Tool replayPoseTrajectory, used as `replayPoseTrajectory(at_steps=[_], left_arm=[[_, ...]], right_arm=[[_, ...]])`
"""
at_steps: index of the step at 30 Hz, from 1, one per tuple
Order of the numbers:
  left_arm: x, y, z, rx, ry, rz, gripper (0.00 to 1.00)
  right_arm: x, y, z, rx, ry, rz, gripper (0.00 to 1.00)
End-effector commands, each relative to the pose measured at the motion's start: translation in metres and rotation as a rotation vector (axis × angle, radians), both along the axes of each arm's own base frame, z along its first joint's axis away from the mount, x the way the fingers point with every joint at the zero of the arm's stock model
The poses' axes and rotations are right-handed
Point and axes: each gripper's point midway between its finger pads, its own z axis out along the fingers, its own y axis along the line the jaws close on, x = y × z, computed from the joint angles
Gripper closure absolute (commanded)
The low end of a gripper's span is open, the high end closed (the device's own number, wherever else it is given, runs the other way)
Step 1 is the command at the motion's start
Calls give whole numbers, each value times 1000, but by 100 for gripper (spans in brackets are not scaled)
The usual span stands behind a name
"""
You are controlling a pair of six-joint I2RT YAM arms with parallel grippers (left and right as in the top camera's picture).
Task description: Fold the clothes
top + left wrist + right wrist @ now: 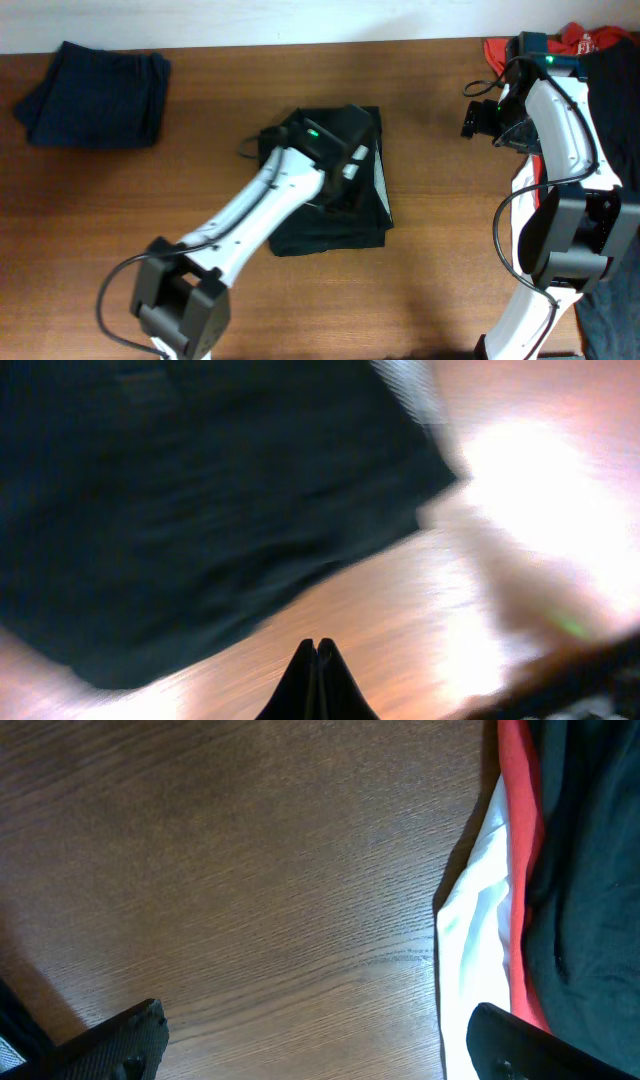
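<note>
A folded black garment (330,220) with a pale grey-white edge (381,180) lies at the table's middle. My left gripper (347,183) hangs over its right part. In the blurred left wrist view the fingers (316,647) are shut on nothing, with the black garment (200,510) ahead and bare wood below. My right gripper (478,118) is wide open and empty (315,1040) over bare wood, beside a pile of white (470,950), red (518,850) and black (590,870) clothes. The red one with white print (590,40) shows at the far right.
A folded dark navy garment (95,95) lies at the far left. More black clothes (615,110) hang along the right edge behind the right arm. A black cable (250,145) loops by the left wrist.
</note>
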Motion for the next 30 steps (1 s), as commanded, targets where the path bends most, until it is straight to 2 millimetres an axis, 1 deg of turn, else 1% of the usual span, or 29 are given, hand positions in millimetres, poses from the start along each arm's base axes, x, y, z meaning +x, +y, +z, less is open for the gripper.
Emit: replayPoseTrajectory(at_steps=[1, 2, 3, 4, 5, 6, 7, 8, 9, 10, 11, 12, 13, 15, 17, 18, 19, 20, 21, 22, 23, 24, 25, 26, 27, 29, 30], left_arm=[[24, 86, -2, 206, -11, 145, 98], [24, 101, -8, 219, 14, 179, 98], [25, 114, -20, 228, 38, 210, 98], [22, 120, -33, 226, 61, 227, 98], [17, 118, -48, 198, 84, 230, 99], [14, 113, -59, 169, 97, 228, 98], [5, 108, -74, 129, 127, 225, 98], [-1, 106, -84, 111, 147, 224, 98], [-9, 104, -99, 88, 164, 222, 99], [-13, 106, -106, 91, 170, 222, 98], [-24, 111, -116, 106, 193, 222, 98], [-33, 116, -120, 124, 220, 222, 99], [-40, 121, -120, 150, 246, 222, 99], [-55, 128, -113, 187, 302, 251, 99], [-59, 131, -102, 199, 318, 268, 99], [-56, 129, -89, 189, 301, 268, 99], [-48, 125, -68, 155, 250, 269, 99], [-30, 121, -38, 107, 136, 271, 99], [-20, 122, -26, 103, 77, 274, 99], [-8, 124, -13, 102, 3, 280, 95], [14, 126, 4, 96, -122, 295, 94], [35, 127, 13, 96, -229, 313, 94], [46, 127, 16, 99, -281, 317, 94], [59, 131, 15, 127, -330, 333, 95], [67, 134, 10, 152, -351, 341, 95], [85, 144, -9, 244, -389, 363, 95], [93, 144, -22, 254, -386, 369, 95]], right_arm=[[3, -2, 6, -3, -18, -11, 1], [2, -2, 6, -3, -18, -11, 1], [3, -2, 6, -3, -18, -11, 1], [3, -2, 6, -3, -18, -11, 1], [3, -2, 6, -3, -18, -11, 1], [2, -2, 6, -3, -18, -11, 1], [2, -2, 6, -3, -18, -11, 1], [3, -2, 6, -3, -18, -11, 1], [3, -2, 6, -3, -18, -11, 1], [3, -2, 6, -3, -18, -11, 1], [2, -2, 6, -3, -18, -11, 1], [3, -2, 6, -3, -18, -11, 1], [2, -2, 6, -3, -18, -11, 1], [2, -2, 6, -3, -18, -11, 1], [3, -2, 6, -3, -18, -11, 1], [3, -2, 6, -3, -18, -11, 1], [2, -2, 6, -3, -18, -11, 1], [3, -2, 6, -3, -18, -11, 1], [3, -2, 6, -3, -18, -11, 1], [3, -2, 6, -3, -18, -11, 1], [2, -2, 6, -3, -18, -11, 1], [3, -2, 6, -3, -18, -11, 1], [2, -2, 6, -3, -18, -11, 1], [3, -2, 6, -3, -18, -11, 1], [3, -2, 6, -3, -18, -11, 1], [3, -2, 6, -3, -18, -11, 1], [2, -2, 6, -3, -18, -11, 1]])
